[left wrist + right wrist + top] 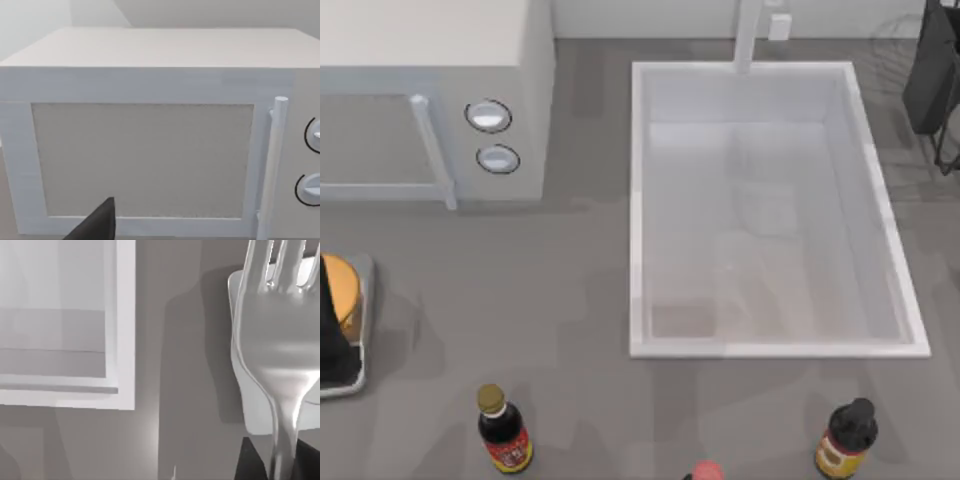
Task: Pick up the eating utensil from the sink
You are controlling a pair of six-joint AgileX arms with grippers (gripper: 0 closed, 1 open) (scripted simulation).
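Starting at the left of the table, a metal tray [350,375] at the table edge carries an orange object [345,295] and a dark shape; whether that shape is the left arm cannot be told. Behind it stands the microwave [430,90], with its door handle [432,150] and two round knobs [488,116]. In the left wrist view, one dark fingertip [97,225] points at the microwave door [142,160]; how far the left gripper is open cannot be told. Three bottles line the front edge: one gold-capped [503,430], one red-capped [707,471], one black-capped [847,438]. The sink [638,200] sits right of centre, with its faucet post [748,35] at the far short side. The right arm [932,70] is out of the top view, off its right edge. In the right wrist view, the fork [280,350] stands out past the sink rim [125,325], its handle clamped between the right gripper [282,462] fingers [250,460], tines pointing away from the wrist.
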